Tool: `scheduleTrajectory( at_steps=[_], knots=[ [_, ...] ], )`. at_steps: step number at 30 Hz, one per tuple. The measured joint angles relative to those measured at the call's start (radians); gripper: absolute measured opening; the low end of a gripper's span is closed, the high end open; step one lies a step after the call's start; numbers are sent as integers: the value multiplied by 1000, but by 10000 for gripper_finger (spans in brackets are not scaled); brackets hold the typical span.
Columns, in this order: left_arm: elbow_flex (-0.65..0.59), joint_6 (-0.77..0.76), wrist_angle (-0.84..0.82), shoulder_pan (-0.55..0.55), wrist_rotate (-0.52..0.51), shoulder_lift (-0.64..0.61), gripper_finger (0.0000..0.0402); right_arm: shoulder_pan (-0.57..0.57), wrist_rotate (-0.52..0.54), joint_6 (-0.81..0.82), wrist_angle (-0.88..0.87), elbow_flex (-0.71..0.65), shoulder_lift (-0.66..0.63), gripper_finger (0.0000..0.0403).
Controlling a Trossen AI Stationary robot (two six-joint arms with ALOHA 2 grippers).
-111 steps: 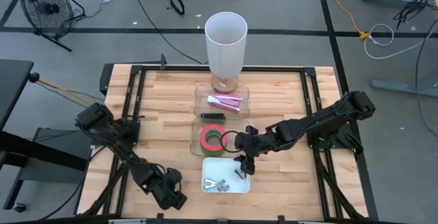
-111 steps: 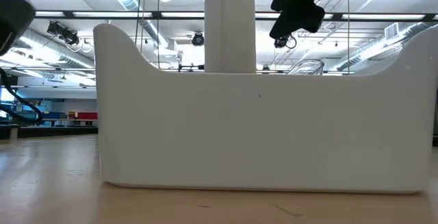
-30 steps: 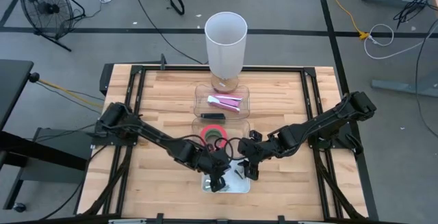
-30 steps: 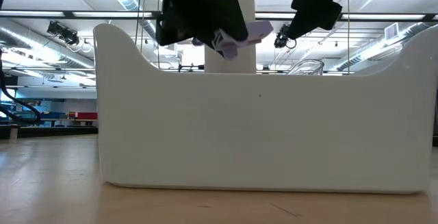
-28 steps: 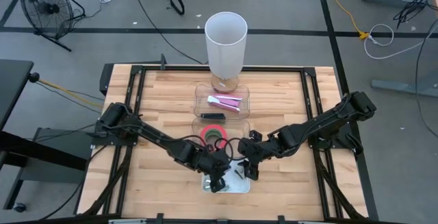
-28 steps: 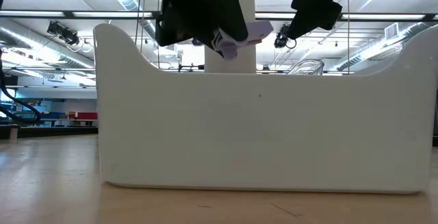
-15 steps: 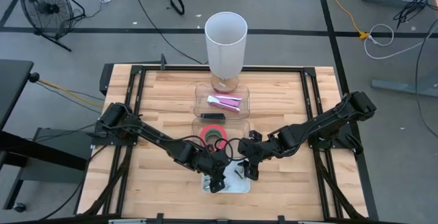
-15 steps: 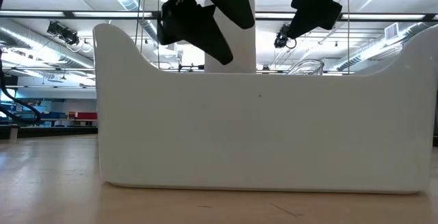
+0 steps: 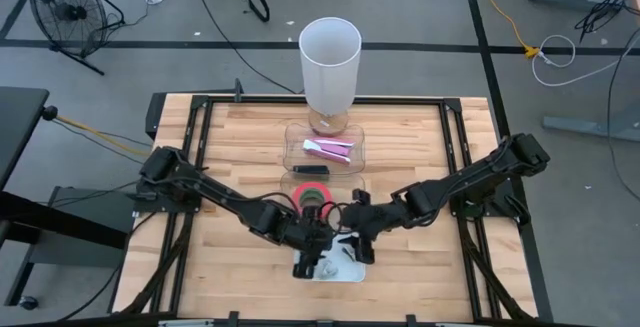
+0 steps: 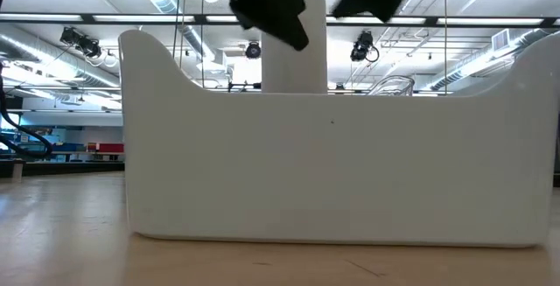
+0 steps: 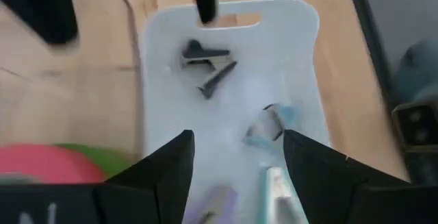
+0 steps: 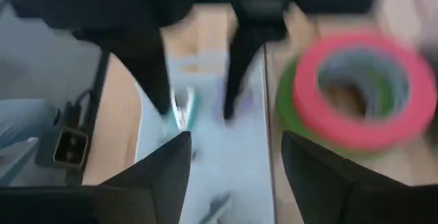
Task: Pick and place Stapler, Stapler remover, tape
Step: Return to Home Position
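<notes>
Over the white bin, the left gripper and right gripper hang spread and empty. Staple removers lie inside. Beyond, tape rolls fill the nearer clear bin, and the pink stapler lies in the farther clear bin.

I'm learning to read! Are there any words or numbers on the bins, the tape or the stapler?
None can be read.
The white bin, the pink tape and the pink stapler show no writing.
Anything farther off is too small to read.
</notes>
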Motion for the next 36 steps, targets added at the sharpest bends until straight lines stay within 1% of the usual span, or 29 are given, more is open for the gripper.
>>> scheduleTrajectory(
  at_steps=[4, 7, 8, 12, 15, 18, 27, 29, 33, 36],
  knots=[
    [0, 135, 2, 19, -36, -37, 227, -26, 1, -136, 144, 0, 0, 228],
    [0, 125, 23, 26, -67, -62, 227, -42, 7, -205, 251, 0, 0, 228],
    [0, 95, 23, 26, -80, -71, 227, -45, 5, -199, 268, -1, 0, 228],
    [0, -54, 53, 24, -90, -82, 227, -47, 19, -78, 306, -1, 1, 228],
    [0, -108, 76, 24, -94, -82, 227, -48, 19, -10, 303, -1, 1, 228],
    [-1, -109, 93, 23, -92, -82, 227, -47, 19, 24, 302, -1, 1, 228],
    [-1, -109, 107, 35, -88, -82, 227, -52, 19, 23, 298, -1, 1, 228],
    [-2, -109, 102, 35, -86, -98, 227, -55, 19, 23, 322, -8, 0, 228],
    [-4, -108, 114, 31, -89, -167, 227, -68, 12, 23, 373, -96, -81, 228],
    [-52, -108, 149, 30, -81, -245, 227, -87, 15, 23, 375, -188, -206, 228]
  ],
)
